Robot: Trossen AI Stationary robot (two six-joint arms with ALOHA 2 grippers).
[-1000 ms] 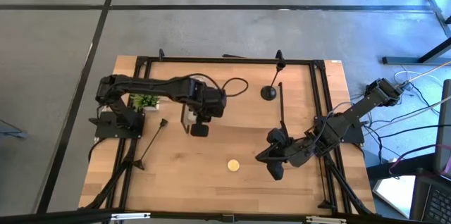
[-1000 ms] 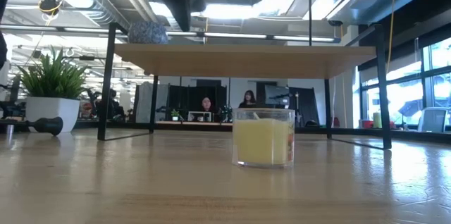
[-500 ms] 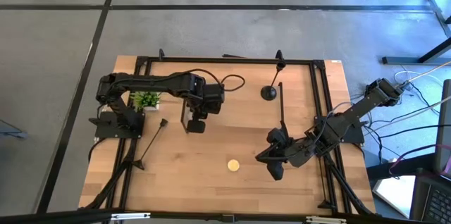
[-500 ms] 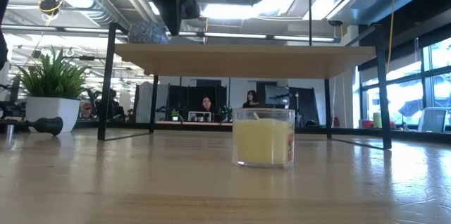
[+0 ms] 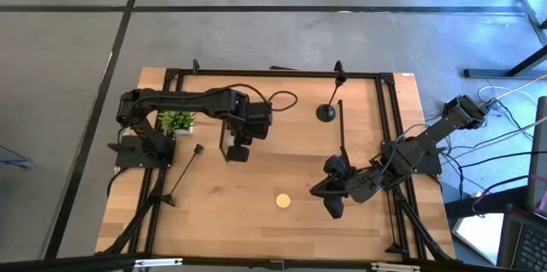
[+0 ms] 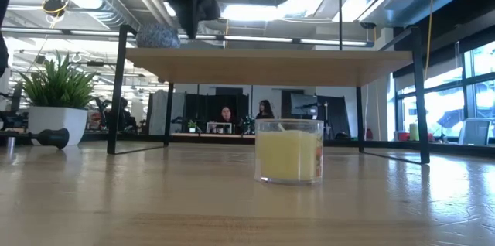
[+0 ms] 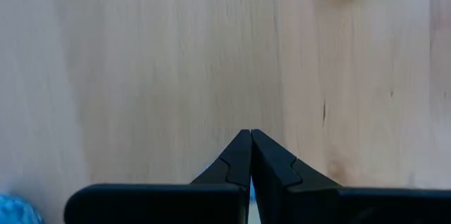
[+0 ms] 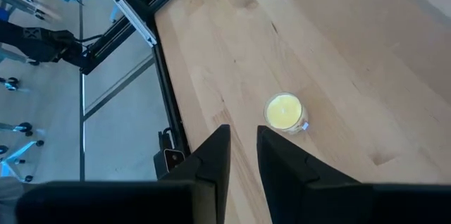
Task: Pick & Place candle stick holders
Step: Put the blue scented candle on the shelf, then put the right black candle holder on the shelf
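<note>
On the left of the surface [image 5: 256, 182], one candle stick holder [image 5: 183, 174] lies flat, its long axis slanting from its cup near the potted plant [image 5: 176, 121] toward its base nearer the front edge. The left hand [image 5: 238, 151], fingers pressed together and holding nothing, hangs just right of it and has drawn back toward the plant since a second ago. Farther right a second holder [image 5: 327, 101] stands upright, a third holder [image 5: 341, 128] points away from the right hand [image 5: 334, 206], whose fingers are slightly spread around nothing, right of the yellow candle [image 5: 283, 200].

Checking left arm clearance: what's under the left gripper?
A raised wooden shelf lies under the shut left gripper. The gripper's body hides the surface directly below it.
</note>
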